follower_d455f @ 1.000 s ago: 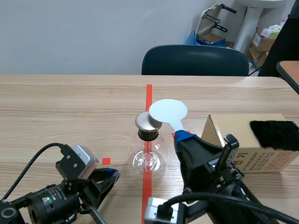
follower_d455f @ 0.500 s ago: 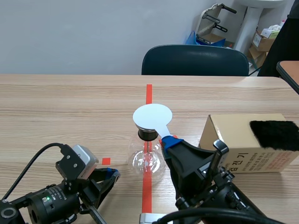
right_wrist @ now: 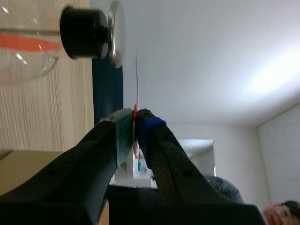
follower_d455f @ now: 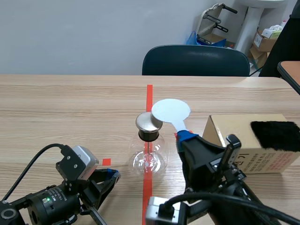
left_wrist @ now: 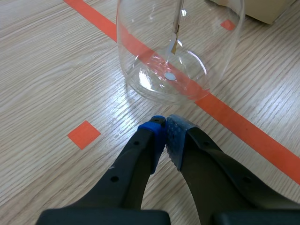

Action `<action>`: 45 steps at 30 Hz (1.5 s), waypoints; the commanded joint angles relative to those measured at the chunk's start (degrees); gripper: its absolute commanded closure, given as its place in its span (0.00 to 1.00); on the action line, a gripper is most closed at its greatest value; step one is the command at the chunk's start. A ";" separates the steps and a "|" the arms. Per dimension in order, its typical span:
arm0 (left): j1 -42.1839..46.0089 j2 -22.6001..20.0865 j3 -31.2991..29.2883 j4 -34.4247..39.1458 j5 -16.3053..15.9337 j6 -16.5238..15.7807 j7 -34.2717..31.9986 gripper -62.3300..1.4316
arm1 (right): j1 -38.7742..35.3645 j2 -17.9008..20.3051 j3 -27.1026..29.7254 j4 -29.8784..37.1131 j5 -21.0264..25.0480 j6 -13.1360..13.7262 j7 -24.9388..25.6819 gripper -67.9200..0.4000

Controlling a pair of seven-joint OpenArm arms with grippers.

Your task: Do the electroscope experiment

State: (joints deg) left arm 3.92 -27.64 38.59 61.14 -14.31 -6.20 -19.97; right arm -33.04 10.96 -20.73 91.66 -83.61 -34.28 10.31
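Note:
The electroscope, a clear glass flask [follower_d455f: 148, 159] with a black stopper and a round metal cap [follower_d455f: 148, 123], stands on the red tape line at the table's middle. My right gripper [follower_d455f: 183, 137] is shut on the handle of a white disc paddle [follower_d455f: 170, 110], which is held just right of the metal cap and slightly above it. In the right wrist view the paddle [right_wrist: 136, 84] appears edge-on beside the metal cap [right_wrist: 116, 33]. My left gripper [left_wrist: 164, 133] rests low at the near left, shut on nothing, just short of the flask [left_wrist: 178, 51], where a thin foil strip [left_wrist: 176, 37] hangs.
A cardboard box [follower_d455f: 248, 143] with a black fur patch [follower_d455f: 275, 135] on top lies at the right. A dark chair [follower_d455f: 196, 61] stands beyond the far edge. Small red tape squares [follower_d455f: 106, 161] mark the wood.
The paddle disc was over the metal cap half a second ago; my right gripper has carried it back to the right, uncovering the cap. The left arm has not moved.

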 commanded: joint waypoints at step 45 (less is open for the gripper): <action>-0.46 0.28 -0.15 0.92 0.04 -0.39 -1.01 0.92 | 0.68 0.15 0.15 0.52 -0.09 -0.61 -18.56 0.97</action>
State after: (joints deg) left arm 3.92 -27.64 38.59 61.14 -14.31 -6.20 -19.97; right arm -33.04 10.96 -20.73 91.66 -83.61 -34.28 -7.99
